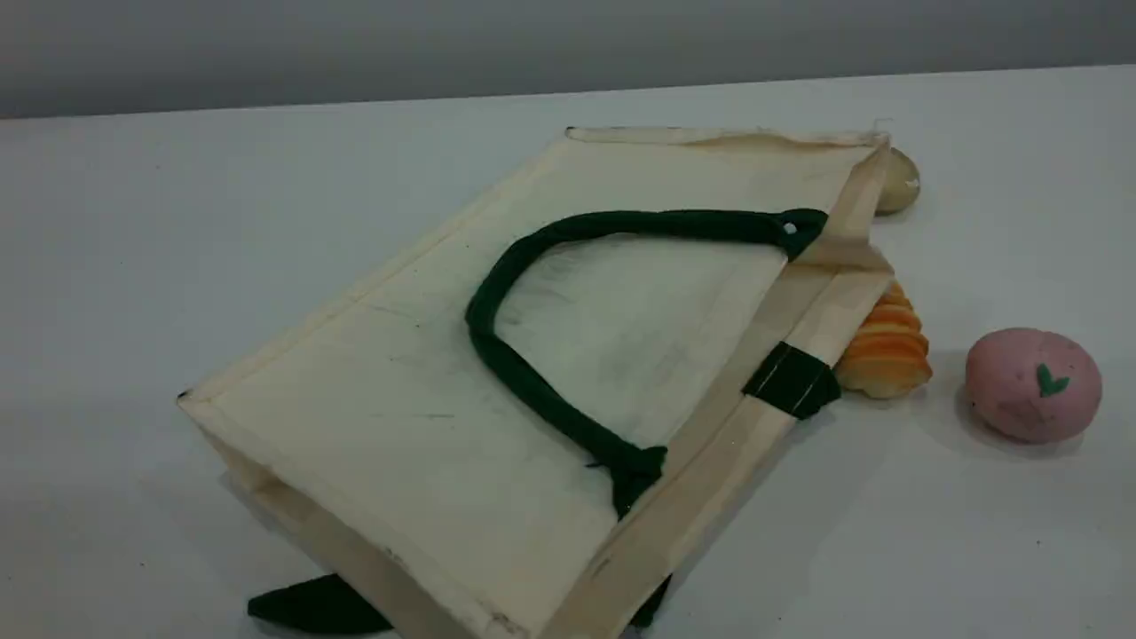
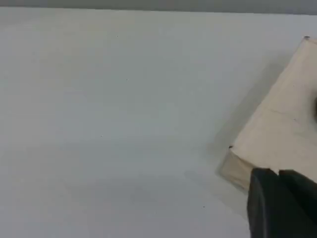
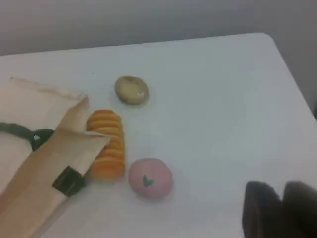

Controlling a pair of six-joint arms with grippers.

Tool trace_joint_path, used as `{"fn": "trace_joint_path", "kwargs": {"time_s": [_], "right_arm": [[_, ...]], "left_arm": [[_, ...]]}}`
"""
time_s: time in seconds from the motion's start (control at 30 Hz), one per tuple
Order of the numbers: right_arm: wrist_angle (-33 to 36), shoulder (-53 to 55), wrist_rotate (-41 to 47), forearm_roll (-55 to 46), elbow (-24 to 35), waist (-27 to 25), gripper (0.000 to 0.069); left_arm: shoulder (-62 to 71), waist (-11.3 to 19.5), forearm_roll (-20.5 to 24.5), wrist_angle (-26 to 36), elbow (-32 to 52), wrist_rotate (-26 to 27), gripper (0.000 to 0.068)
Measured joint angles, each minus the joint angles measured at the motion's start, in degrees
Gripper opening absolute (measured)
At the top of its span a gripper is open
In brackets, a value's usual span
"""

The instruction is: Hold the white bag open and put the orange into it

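The white bag (image 1: 426,390) lies flat on the table, its mouth toward the right. One dark green rope handle (image 1: 524,373) rests on its upper side. The orange sits to the right of the bag. Neither arm shows in the scene view. In the left wrist view, my left gripper (image 2: 278,173) hangs over the bag's corner (image 2: 282,129), tips almost touching and holding nothing. In the right wrist view, my right gripper (image 3: 282,191) hovers above bare table to the right of the bag (image 3: 29,163), its blurred tips close together and empty.
A ridged yellow-orange bread loaf (image 1: 883,351) (image 3: 106,144) lies partly under the bag's mouth edge. The orange, a pink ball with a green leaf mark (image 1: 1029,383) (image 3: 150,178), sits to its right. A tan rounded object (image 1: 898,182) (image 3: 131,90) lies behind the bag's far corner. A second green handle (image 1: 311,608) pokes out underneath.
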Motion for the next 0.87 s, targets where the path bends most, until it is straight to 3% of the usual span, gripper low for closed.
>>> {"fn": "trace_joint_path", "kwargs": {"time_s": [0.87], "right_arm": [[0.0, 0.0, 0.0, 0.0, 0.0, 0.0, 0.0137]], "left_arm": [[0.0, 0.1, 0.0, 0.0, 0.0, 0.0, 0.0083]]}}
